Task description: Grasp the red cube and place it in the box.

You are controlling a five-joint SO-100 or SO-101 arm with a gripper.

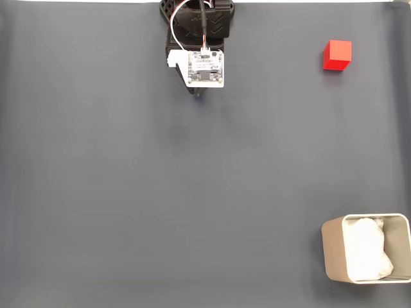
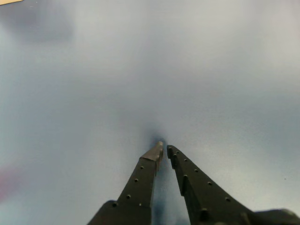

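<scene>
The tool (image 2: 164, 146) has its tips nearly together and holds nothing, at top centre of the fixed view. The red cube (image 1: 337, 54) sits upper right on the worktop (image 1: 128, 192), the box (image 1: 334, 253) lower right. Reaching well likely means swinging toward the cube, spreading wide, then descending squarely over it.

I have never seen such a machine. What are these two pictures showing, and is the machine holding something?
This is a small robot arm on a table covered with dark grey cloth. The fixed view looks straight down: the arm sits at the top edge, folded up. The red cube lies to the right of it, and the beige box with white paper inside stands in the lower right corner. The wrist view comes from a camera riding on the arm, looking along its gripper. The two black jaws are nearly together, with only a thin gap, and nothing is between them. So nothing is held; the cube lies untouched.
</scene>
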